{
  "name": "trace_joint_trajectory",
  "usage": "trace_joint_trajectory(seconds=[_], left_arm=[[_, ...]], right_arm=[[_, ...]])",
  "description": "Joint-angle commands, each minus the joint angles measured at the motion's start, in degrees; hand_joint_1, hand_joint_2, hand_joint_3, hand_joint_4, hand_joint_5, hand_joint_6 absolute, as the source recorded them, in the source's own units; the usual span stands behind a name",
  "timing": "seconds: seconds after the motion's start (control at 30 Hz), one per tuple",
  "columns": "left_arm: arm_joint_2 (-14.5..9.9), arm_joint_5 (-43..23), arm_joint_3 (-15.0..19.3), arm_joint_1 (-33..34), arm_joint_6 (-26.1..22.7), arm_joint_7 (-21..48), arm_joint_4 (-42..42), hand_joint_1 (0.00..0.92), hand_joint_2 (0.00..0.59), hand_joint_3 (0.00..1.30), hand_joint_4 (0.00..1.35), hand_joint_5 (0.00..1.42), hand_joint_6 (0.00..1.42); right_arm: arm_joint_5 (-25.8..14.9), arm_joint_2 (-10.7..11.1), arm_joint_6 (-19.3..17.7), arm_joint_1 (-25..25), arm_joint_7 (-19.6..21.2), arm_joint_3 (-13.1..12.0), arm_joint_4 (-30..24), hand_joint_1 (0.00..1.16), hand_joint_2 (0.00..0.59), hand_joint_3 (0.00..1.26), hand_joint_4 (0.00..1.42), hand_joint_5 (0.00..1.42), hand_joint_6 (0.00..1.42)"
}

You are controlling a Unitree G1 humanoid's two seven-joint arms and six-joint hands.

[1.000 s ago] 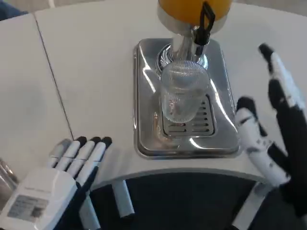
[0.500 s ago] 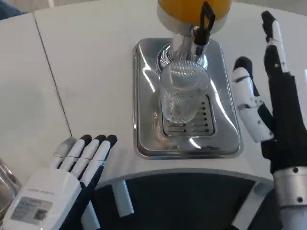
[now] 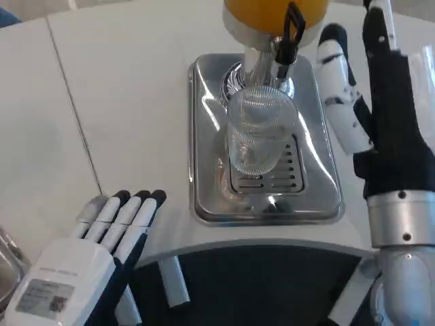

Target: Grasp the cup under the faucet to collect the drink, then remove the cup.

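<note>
Along the right edge of the frame the right hand (image 3: 380, 115) stands upright with its fingers (image 3: 338, 81) spread and released, grasping nothing, just beside the right rim of the drip tray (image 3: 204, 142) and apart from the cup (image 3: 260, 132). At lower left the left hand (image 3: 81, 272) is held above the table (image 3: 122, 102), its fingers (image 3: 129, 217) straight, side by side and empty, short of the tray's lower left corner. At centre, the clear ribbed cup stands upright on the tray's slotted grate, below the black-handled faucet (image 3: 289, 37) of the orange drink dispenser (image 3: 272, 13) at top centre.
</note>
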State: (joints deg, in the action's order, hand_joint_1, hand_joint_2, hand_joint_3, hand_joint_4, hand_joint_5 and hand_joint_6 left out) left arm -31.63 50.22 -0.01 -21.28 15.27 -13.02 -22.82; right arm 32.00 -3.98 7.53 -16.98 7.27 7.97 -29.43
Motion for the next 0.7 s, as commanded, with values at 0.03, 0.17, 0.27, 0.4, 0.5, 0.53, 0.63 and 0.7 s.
trace_joint_trajectory(seconds=[0.03, 0.17, 0.27, 0.4, 0.5, 0.53, 0.63, 0.7], left_arm=[[0.31, 0.01, 0.11, 0.00, 0.45, 0.82, 0.15, 0.139, 0.061, 0.00, 0.00, 0.00, 0.01], [0.39, -0.28, 0.19, 0.08, 0.33, 0.99, 0.26, 0.139, 0.061, 0.00, 0.00, 0.00, 0.01], [0.44, -0.55, 0.43, 0.18, 0.27, 1.07, 0.48, 0.134, 0.063, 0.00, 0.00, 0.00, 0.01], [0.19, -0.96, 0.95, 0.33, 0.36, 1.19, 0.97, 0.130, 0.064, 0.00, 0.00, 0.00, 0.01], [0.18, -1.24, 1.27, 0.44, 0.59, 1.23, 1.31, 0.128, 0.064, 0.00, 0.00, 0.00, 0.01], [0.14, -1.37, 1.40, 0.50, 0.71, 1.21, 1.41, 0.128, 0.064, 0.00, 0.00, 0.00, 0.01], [-0.07, -1.74, 1.68, 0.64, 0.95, 1.19, 1.68, 0.127, 0.064, 0.00, 0.00, 0.00, 0.01], [-0.30, -2.01, 2.00, 0.69, 1.17, 1.12, 1.95, 0.126, 0.065, 0.00, 0.00, 0.00, 0.01]], right_arm=[[-0.69, -0.74, 0.26, -3.00, 0.44, 0.57, 1.40, 0.12, 0.586, 0.00, 0.00, 0.00, 0.00], [-1.37, -1.32, 1.01, -5.93, 0.14, 1.17, 3.36, 0.12, 0.586, 0.00, 0.00, 0.00, 0.00], [-1.49, -1.33, 1.51, -6.54, -0.11, 1.83, 4.17, 0.12, 0.586, 0.00, 0.00, 0.00, 0.00], [-2.45, -1.73, 1.76, -6.41, 0.17, 2.25, 5.92, 0.12, 0.586, 0.00, 0.00, 0.00, 0.00], [-2.65, -1.95, 1.77, -6.65, 0.43, 2.76, 7.14, 0.11, 0.586, 0.00, 0.00, 0.00, 0.00], [-2.55, -2.10, 1.87, -6.85, 0.43, 3.04, 7.54, 0.11, 0.586, 0.00, 0.00, 0.00, 0.00], [-2.35, -2.49, 2.22, -7.16, 0.41, 3.58, 8.22, 0.11, 0.586, 0.00, 0.00, 0.00, 0.00], [-2.27, -2.66, 2.38, -7.13, 0.50, 3.84, 8.45, 0.11, 0.586, 0.00, 0.00, 0.00, 0.00]])
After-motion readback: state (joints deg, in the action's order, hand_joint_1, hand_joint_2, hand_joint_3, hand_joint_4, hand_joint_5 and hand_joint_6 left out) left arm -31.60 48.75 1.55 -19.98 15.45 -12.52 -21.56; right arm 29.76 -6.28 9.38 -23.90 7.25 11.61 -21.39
